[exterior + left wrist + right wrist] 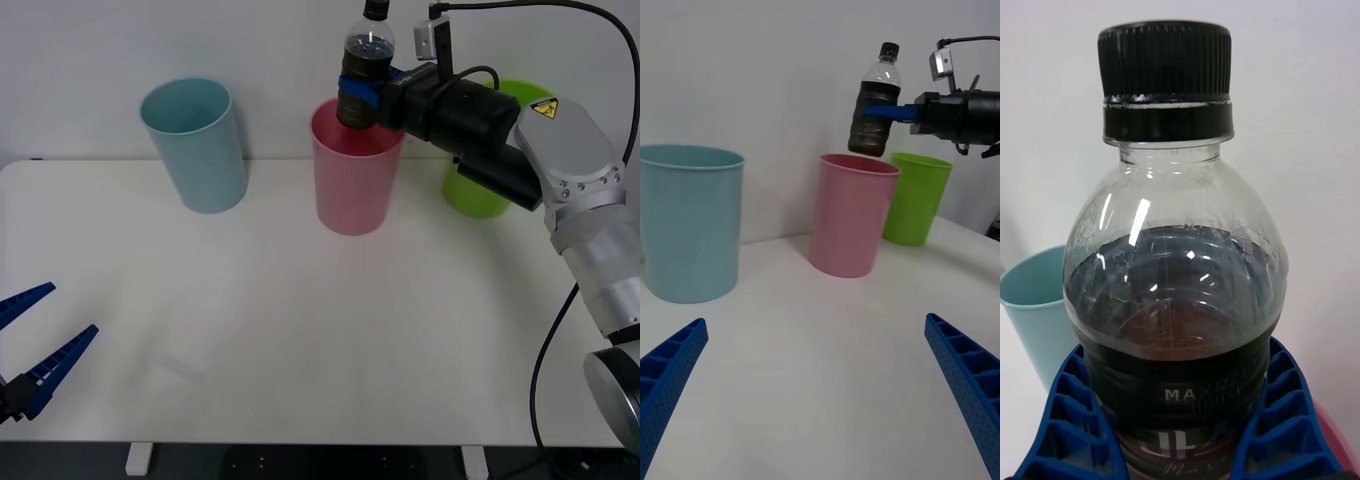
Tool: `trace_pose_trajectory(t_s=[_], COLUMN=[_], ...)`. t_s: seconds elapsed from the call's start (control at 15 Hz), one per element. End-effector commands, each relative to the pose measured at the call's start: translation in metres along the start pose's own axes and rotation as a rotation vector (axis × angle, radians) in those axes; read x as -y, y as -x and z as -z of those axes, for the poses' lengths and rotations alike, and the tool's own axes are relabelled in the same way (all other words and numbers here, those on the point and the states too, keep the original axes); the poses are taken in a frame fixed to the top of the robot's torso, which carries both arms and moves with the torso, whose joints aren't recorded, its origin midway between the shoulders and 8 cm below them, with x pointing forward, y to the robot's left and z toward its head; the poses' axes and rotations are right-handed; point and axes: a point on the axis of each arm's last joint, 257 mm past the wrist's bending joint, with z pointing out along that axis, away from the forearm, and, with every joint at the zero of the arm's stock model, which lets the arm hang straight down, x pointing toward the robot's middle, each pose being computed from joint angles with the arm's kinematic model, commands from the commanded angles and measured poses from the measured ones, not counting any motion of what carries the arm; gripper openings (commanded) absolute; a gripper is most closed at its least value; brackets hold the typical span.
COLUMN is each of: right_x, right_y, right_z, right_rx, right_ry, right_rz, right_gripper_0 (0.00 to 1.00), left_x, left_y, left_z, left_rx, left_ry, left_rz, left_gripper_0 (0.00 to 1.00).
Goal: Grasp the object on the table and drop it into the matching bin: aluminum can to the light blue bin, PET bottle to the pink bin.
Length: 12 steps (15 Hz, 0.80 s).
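The PET bottle [365,62], clear with a black cap and a dark label, hangs upright just above the mouth of the pink bin [355,185]. My right gripper [360,95] is shut on the bottle's lower body. Up close, the bottle [1176,300] sits between blue ribbed fingers [1071,420]. From the left wrist, the bottle [874,105] hovers over the pink bin [851,217], slightly tilted. The light blue bin [195,145] stands left of the pink one on the table [300,330]. My left gripper [30,345] rests open at the table's near left edge.
A lime green bin [480,190] stands right of the pink bin, partly behind my right arm. The right arm's cable loops above the bins. A white wall backs the table.
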Motion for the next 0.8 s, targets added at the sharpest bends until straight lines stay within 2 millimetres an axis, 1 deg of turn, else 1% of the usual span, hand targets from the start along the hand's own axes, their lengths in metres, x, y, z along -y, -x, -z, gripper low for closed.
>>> trace_pose_trajectory(t_s=[0.07,0.2,0.27,0.33,0.4,0.8], right_x=[-0.0005,0.0002,0.0014,0.0029,0.0041,0.0083], right_y=[-0.0001,0.002,0.0025,0.0035,0.0034,0.0083], right_z=[-0.0012,-0.0013,-0.0007,-0.0002,0.0005,0.0038], right_rx=[0.002,0.007,0.007,0.01,0.011,0.021], right_ry=[-0.003,-0.005,-0.007,-0.01,-0.013,-0.014], right_rz=[0.009,0.01,0.013,0.013,0.016,0.033], right_gripper_0=[0.0,0.0,0.28,0.72,1.0,1.0], left_x=[0.0,0.0,0.0,0.0,0.0,0.0], left_y=[0.0,0.0,0.0,0.0,0.0,0.0], left_z=[0.0,0.0,0.0,0.0,0.0,0.0], left_rx=[0.0,0.0,0.0,0.0,0.0,0.0], left_ry=[0.0,0.0,0.0,0.0,0.0,0.0], left_rz=[0.0,0.0,0.0,0.0,0.0,0.0], left_gripper_0=[1.0,1.0,1.0,1.0,1.0,1.0])
